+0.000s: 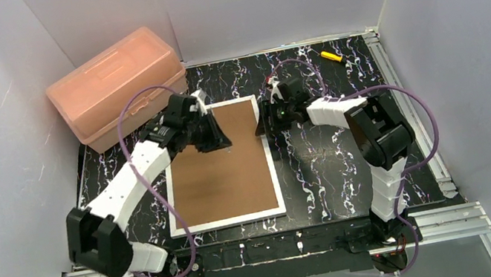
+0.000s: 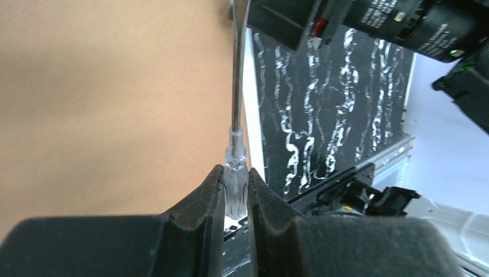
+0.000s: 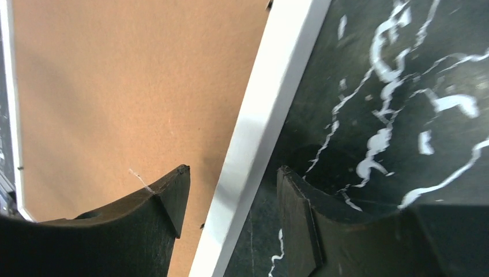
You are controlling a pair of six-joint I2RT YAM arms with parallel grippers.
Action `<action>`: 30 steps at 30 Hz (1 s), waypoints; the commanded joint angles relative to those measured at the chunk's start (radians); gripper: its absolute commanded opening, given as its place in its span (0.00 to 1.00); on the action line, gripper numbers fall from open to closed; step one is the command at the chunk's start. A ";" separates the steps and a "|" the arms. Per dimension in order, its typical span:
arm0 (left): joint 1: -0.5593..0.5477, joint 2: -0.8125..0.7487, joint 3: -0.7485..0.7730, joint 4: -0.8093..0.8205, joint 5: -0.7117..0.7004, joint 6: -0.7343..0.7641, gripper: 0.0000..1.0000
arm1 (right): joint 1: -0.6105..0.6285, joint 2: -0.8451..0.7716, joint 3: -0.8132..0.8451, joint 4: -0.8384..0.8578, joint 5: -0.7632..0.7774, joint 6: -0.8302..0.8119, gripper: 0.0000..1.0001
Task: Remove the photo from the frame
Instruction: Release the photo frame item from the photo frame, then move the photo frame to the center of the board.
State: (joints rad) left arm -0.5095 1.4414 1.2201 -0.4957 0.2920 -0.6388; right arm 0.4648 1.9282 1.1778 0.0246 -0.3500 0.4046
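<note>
Backing (image 1: 220, 161) not yet off the frame (image 1: 230, 221) — left gripper (image 2: 235, 173) clamps a screwdriver (image 2: 235, 133), right gripper (image 3: 230, 184) gapes astride its border; next, pry the backing loose.

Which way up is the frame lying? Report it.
Face down: the frame lies flat on the table, brown back upward; no photo shows.

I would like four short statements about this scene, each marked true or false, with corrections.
1. The frame lies with its brown back upward. True.
2. The left gripper is empty. False: it is shut on a screwdriver with a clear handle.
3. The right gripper is open, its jaws astride the frame's white edge. True.
4. The pink box sits on the frame. False: it stands apart, to the frame's far left.
</note>
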 commanded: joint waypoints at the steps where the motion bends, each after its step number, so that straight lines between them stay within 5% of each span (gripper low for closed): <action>1: 0.015 -0.167 -0.135 -0.034 -0.082 0.024 0.00 | 0.051 -0.027 -0.011 -0.070 0.070 -0.035 0.63; 5: 0.037 -0.280 -0.225 -0.071 -0.147 0.022 0.00 | 0.097 -0.035 -0.007 -0.094 0.135 -0.030 0.63; 12: 0.098 -0.426 -0.299 -0.146 -0.217 0.017 0.00 | 0.108 -0.019 0.030 -0.214 0.315 -0.040 0.42; 23: 0.285 -0.400 -0.394 -0.049 -0.064 -0.014 0.00 | -0.076 -0.032 0.086 -0.335 0.360 -0.159 0.44; 30: 0.364 -0.293 -0.366 -0.010 -0.034 0.018 0.00 | -0.114 -0.038 0.218 -0.404 0.502 -0.190 0.56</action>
State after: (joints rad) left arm -0.1696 1.1141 0.8360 -0.5308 0.2230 -0.6468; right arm 0.3588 1.9045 1.2991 -0.2977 0.0002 0.2630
